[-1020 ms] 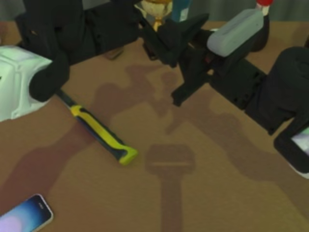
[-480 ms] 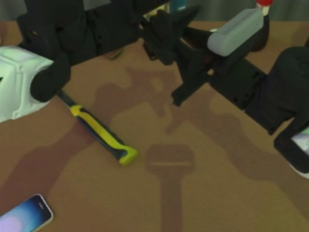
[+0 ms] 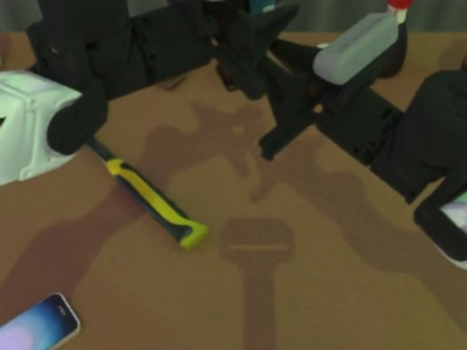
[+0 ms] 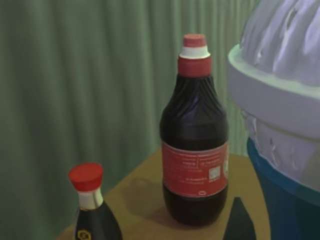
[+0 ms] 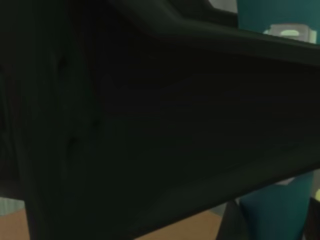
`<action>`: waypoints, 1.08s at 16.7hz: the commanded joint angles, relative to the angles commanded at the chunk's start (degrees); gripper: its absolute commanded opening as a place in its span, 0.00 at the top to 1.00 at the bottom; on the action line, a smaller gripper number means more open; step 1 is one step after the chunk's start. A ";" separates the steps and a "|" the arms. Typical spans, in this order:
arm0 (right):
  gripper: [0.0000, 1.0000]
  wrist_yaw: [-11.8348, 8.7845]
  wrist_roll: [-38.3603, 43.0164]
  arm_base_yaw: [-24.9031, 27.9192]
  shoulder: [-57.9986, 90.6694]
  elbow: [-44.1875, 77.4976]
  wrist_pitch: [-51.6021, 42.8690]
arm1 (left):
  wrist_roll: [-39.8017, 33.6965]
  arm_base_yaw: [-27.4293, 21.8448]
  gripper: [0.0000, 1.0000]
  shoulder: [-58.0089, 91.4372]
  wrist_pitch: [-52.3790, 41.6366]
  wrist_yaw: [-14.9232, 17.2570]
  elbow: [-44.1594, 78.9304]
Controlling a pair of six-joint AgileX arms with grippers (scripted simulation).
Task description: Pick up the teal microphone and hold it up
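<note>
Our table is a brown, wood-grained surface crossed by the arms' soft shadows; behind its far edge hangs a pleated grey-green curtain. On the table we see a hammer with a yellow-and-dark handle lying at a slant left of centre, and a phone with a lit screen at the near left corner. From the left wrist view, a dark cola bottle with a red label and cap stands upright near the table's far edge, with a small red-capped soy sauce bottle beside it.

The teal microphone fills the edge of that view: a white, ribbed, rounded head over a teal handle, upright and very close to the camera. In the top view only a teal sliver shows at the far edge, between both arms.

Our left gripper and right gripper meet there; we cannot tell how far either's fingers stand apart. The right wrist view is mostly dark.
</note>
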 joint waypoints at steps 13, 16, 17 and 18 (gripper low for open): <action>0.40 0.00 0.00 0.00 0.00 0.00 0.00 | 0.00 0.00 1.00 0.00 0.00 0.00 0.00; 0.17 0.00 0.00 0.00 0.00 0.00 0.00 | 0.00 0.00 1.00 0.00 0.00 0.00 0.00; 0.10 0.00 0.00 0.00 0.00 0.00 0.00 | 0.00 0.00 1.00 0.00 0.00 0.00 0.00; 0.02 0.00 0.00 0.00 0.00 0.00 0.00 | 0.00 0.00 1.00 0.00 0.00 0.00 0.00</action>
